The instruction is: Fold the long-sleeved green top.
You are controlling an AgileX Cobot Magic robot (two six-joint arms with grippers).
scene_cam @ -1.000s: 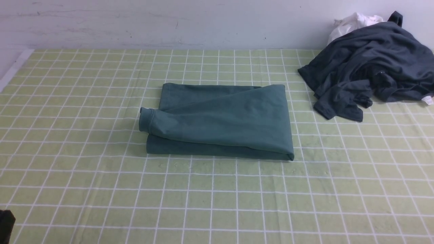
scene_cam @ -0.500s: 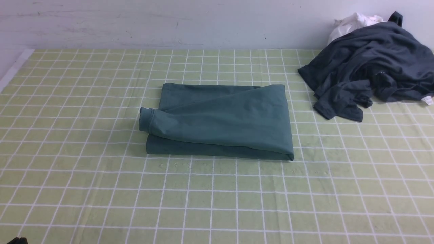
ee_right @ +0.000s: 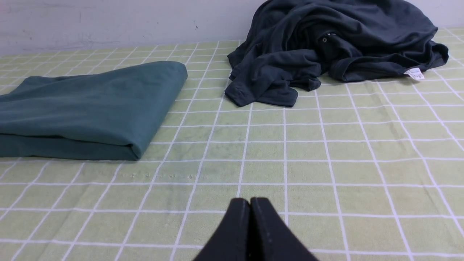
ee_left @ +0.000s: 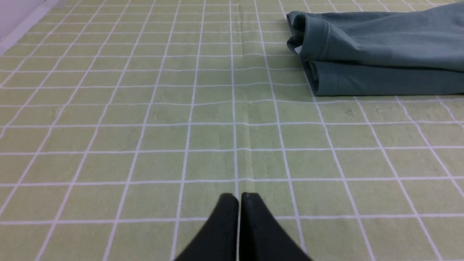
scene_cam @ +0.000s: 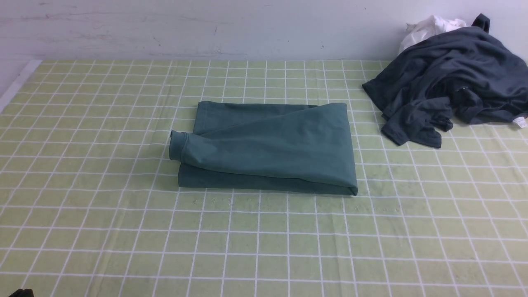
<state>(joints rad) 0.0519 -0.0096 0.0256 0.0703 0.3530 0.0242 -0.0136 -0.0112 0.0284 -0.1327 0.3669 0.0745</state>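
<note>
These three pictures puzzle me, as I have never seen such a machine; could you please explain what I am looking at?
They come from a robot with two arms, each ending in a two-fingered gripper. The wide picture looks forward from between the arms. The other two come from cameras on each wrist; the black wedges at their lower edges are the left gripper and the right gripper, both shut and holding nothing. On the green checked tablecloth lies the green long-sleeved top, folded into a neat rectangle with a sleeve across it. In the far right corner sits a crumpled dark grey garment with a white cloth behind it.
</note>
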